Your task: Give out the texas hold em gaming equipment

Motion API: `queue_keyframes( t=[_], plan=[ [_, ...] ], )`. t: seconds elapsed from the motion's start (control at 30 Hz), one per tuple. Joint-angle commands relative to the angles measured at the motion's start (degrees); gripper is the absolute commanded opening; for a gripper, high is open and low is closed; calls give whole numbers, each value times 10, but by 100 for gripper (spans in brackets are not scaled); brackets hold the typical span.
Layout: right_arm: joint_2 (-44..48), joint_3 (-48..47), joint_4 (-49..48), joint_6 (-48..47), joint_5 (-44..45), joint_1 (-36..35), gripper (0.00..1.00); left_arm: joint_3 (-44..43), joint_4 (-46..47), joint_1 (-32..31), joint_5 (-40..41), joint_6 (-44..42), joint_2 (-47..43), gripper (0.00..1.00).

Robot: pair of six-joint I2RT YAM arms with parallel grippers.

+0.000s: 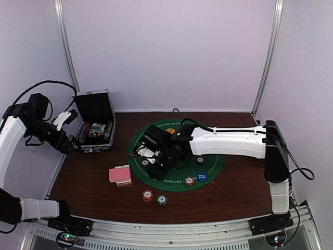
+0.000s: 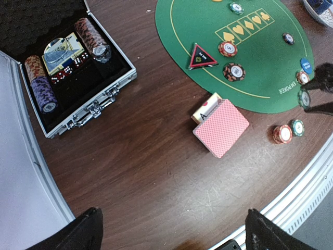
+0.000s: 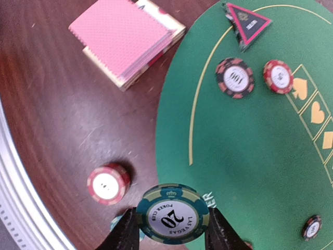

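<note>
2 chips sit on the bare table (image 1: 93, 192) nearest you: a red chip (image 3: 107, 183) and, just beside it, a green chip (image 1: 162, 199), mostly hidden behind a finger in your right wrist view. Your right gripper (image 3: 171, 232) pinches a 3rd, the 20 chip (image 3: 171, 211): green rim, face up, clamped edge to edge between both fingers (image 3: 124, 235), over the near rim of the mat (image 3: 250, 156). Cards (image 3: 127, 39): 1 pink-backed stack on the wood just left of the mat, not touching it, with pale face-up cards showing along 1 side. On the mat near its rim, right of your held chip: a rim chip (image 1: 190, 180), red-white, with the blue disc (image 1: 202, 177) just beside it. Further in: the 100 chip (image 3: 235, 77), dark with red stripes, and a red-white chip (image 3: 278, 76), side by side, apart. Triangle (image 3: 248, 23) lies flat just past them at the mat's left edge. Past that, 2 far chips (image 2: 288, 38) lie well apart on the mat. Far left: case (image 2: 78, 62) open on the table, chip rolls (image 2: 40, 86) inside. Your left gripper (image 2: 173, 216) hangs beside the case, well apart from the mat, fingers spread wide.
</note>
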State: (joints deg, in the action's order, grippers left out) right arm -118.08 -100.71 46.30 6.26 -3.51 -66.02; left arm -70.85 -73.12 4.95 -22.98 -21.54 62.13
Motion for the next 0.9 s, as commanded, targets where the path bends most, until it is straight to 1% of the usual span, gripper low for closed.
queue_keyframes(
  t=[0.0,0.3,0.5,0.73,0.8,0.83,0.87],
  plan=[
    [-59,-57,9,-7,24,34,20,-15,2,3,-2,-8,-7,98],
    [-158,-127,-1,-9,16,55,19,-17,-6,3,-6,-15,-8,97],
    [-190,-148,-12,4,0,55,19,-18,-5,3,-9,-15,-3,97],
    [-205,-158,-19,10,-15,55,20,-19,-6,4,-11,-16,1,97],
    [-211,-165,-15,10,-16,55,23,-19,-6,3,-11,-16,1,98],
    [-214,-169,-12,11,-16,55,27,-19,-6,3,-12,-16,2,98],
    [-216,-173,-8,10,-15,55,35,-18,-6,3,-12,-16,2,97]
  ],
)
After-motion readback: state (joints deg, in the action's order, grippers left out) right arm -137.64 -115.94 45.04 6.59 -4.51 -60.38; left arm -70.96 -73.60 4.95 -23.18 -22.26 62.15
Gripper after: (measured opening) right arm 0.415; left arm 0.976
